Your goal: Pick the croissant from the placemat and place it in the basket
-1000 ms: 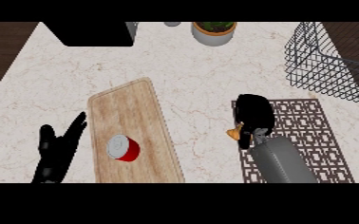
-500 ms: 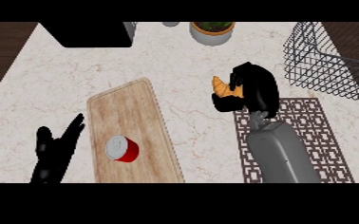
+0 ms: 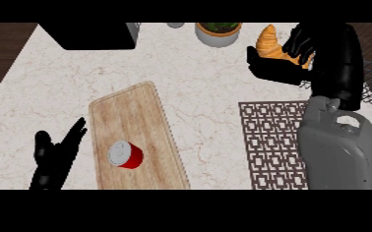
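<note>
Golden-brown curved croissant (image 3: 270, 43) is pinched in the black right hand (image 3: 320, 44), up off the patterned brown placemat (image 3: 272, 137). Probably ready for the wire basket (image 3: 308, 82) mostly hidden behind it. Black left hand (image 3: 54, 155) rests spread, lower left.

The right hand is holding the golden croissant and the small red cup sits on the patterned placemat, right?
Not quite: the head view shows the small red cup on the light wooden cutting board, not the patterned placemat. The right hand does hold the golden croissant.
</note>
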Tool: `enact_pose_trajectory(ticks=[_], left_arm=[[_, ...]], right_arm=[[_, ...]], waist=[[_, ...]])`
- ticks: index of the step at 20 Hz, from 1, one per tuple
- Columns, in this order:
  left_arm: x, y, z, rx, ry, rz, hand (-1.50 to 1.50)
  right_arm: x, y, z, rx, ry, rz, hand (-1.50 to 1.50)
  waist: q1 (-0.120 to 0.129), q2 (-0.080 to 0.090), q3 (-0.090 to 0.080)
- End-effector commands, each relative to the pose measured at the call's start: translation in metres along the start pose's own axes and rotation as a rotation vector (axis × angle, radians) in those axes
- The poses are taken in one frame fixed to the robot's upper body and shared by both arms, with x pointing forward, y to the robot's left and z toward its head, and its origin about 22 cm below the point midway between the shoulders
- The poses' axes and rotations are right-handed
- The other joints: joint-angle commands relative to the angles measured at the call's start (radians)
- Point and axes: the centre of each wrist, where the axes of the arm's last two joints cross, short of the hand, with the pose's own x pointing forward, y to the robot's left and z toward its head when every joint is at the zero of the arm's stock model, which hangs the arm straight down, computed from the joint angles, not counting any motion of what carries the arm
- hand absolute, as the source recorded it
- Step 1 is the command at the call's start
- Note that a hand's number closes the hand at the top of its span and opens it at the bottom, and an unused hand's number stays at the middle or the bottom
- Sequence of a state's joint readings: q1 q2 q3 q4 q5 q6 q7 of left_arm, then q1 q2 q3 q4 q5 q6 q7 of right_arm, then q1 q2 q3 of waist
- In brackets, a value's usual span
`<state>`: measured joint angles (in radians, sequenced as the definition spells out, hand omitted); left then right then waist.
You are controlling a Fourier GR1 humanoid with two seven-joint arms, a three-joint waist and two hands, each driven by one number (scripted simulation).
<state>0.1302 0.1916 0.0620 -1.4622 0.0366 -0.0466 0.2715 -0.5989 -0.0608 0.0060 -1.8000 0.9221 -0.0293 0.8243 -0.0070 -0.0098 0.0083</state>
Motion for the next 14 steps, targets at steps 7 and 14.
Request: enact_pose_trajectory(ticks=[7, 14], left_arm=[[-0.022, -0.008, 0.0, -0.013, 0.068, 0.002, 0.0], [-0.009, -0.005, -0.006, -0.019, 0.043, 0.006, 0.0]], right_arm=[[0.038, -0.097, -0.056, -0.18, 0.092, -0.043, 1.5], [0.001, -0.105, -0.1, -0.19, 0.153, 0.033, 1.5]], waist=[[0.012, 0.009, -0.009], [0.015, 0.012, -0.009]])
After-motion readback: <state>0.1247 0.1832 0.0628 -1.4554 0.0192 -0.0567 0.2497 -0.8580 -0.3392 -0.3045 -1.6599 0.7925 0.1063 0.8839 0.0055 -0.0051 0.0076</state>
